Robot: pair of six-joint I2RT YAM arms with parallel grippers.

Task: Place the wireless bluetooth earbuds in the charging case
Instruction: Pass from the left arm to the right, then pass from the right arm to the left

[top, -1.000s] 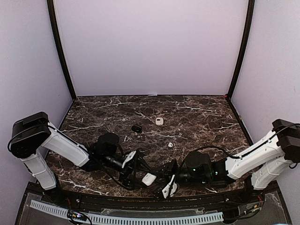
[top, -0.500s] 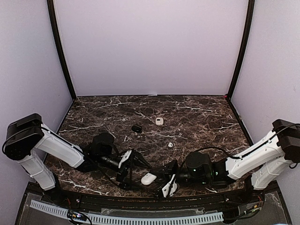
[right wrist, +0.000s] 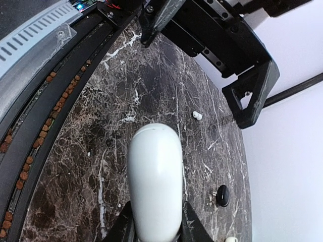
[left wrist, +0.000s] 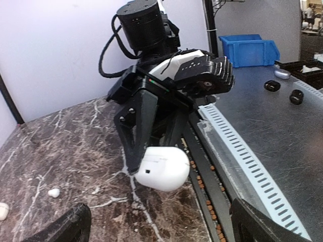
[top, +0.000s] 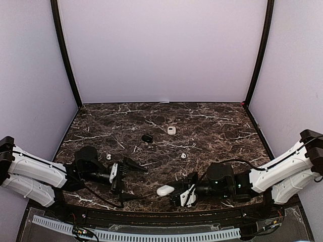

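Earbud [top: 183,156] lies loose on the bench [top: 222,121], out beyond the right tool [right wrist: 154,218] on its far side. Second earbud [top: 108,156] sits behind the left tool [left wrist: 161,229], beside that arm's wrist. Right tool is clamped on a white charging case [left wrist: 162,171], lid closed, near the bench's front edge. Left tool is spread wide, holds nothing, and faces the case from well apart.

Glossy, smooth white plastic charging case [right wrist: 154,176], dark polished marble-look table [top: 212,126]; dull grey metal bench [left wrist: 272,131]
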